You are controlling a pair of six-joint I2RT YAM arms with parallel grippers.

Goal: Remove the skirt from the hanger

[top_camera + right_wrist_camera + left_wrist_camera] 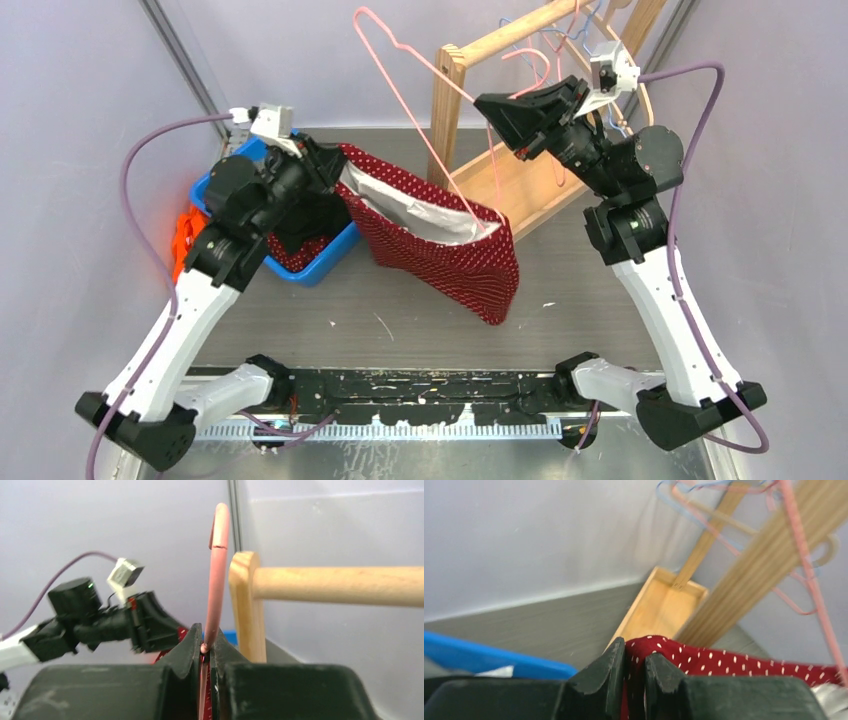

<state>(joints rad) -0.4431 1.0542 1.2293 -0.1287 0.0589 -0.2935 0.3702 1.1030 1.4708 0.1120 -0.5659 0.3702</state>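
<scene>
The red skirt (440,250) with white dots and a silvery lining hangs in the air over the table, its waist stretched open. My left gripper (335,170) is shut on the left end of the waistband; the red cloth (724,662) is pinched between my fingers (635,655). The pink wire hanger (420,110) rises tilted, its lower end running into the right side of the waist. My right gripper (490,110) is shut on the hanger wire (217,580), which stands up from between the fingertips (205,647).
A blue bin (310,265) with dark and red clothes sits under my left arm, with something orange (185,235) beside it. A wooden rack (500,40) with a tray base (530,190) stands at the back right, and more hangers (560,30) are on its rail.
</scene>
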